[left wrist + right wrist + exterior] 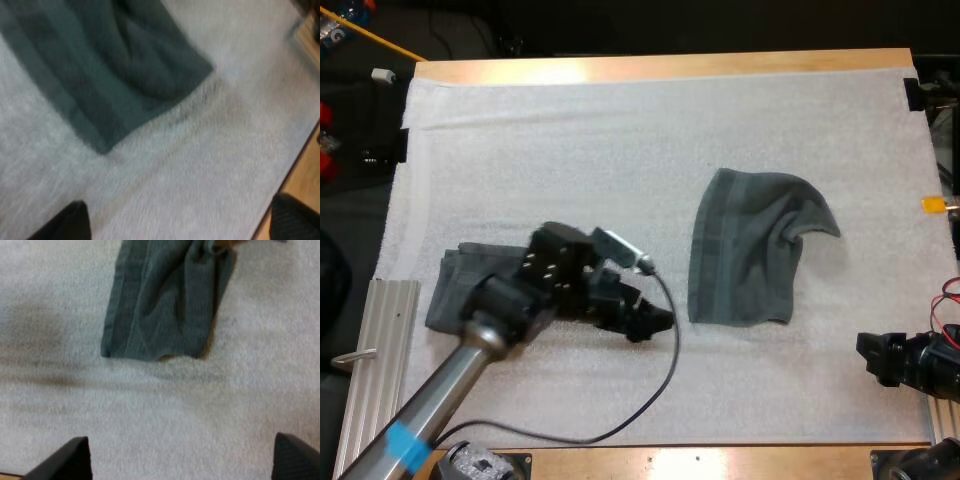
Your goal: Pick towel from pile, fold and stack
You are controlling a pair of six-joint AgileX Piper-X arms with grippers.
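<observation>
Tabletop, white mat over most of it.

Towel: lies loose on the mat right of centre, mostly flat. Its near edge is straight. The far right corner is bunched and curled over.

Stack: folded, at the mat's left side, partly under the left arm.

Left gripper: spread, holding nothing, over bare mat between stack and towel. The wrist view shows the towel's near corner just ahead of it.

Right gripper: spread, empty, at the mat's right edge, well apart from the towel. It faces the towel's near edge.

Judgement: the step in hand is the fold of the loose towel.
- Take the two near corners, one per gripper, pinching a single layer right at the hem.
- Come down low so the lower finger slides under the cloth and does not snag the mat.
- Flatten the curled corner first, or the fold traps a lump.
- Lift both sides evenly and lay the near edge square onto the far edge.
</observation>
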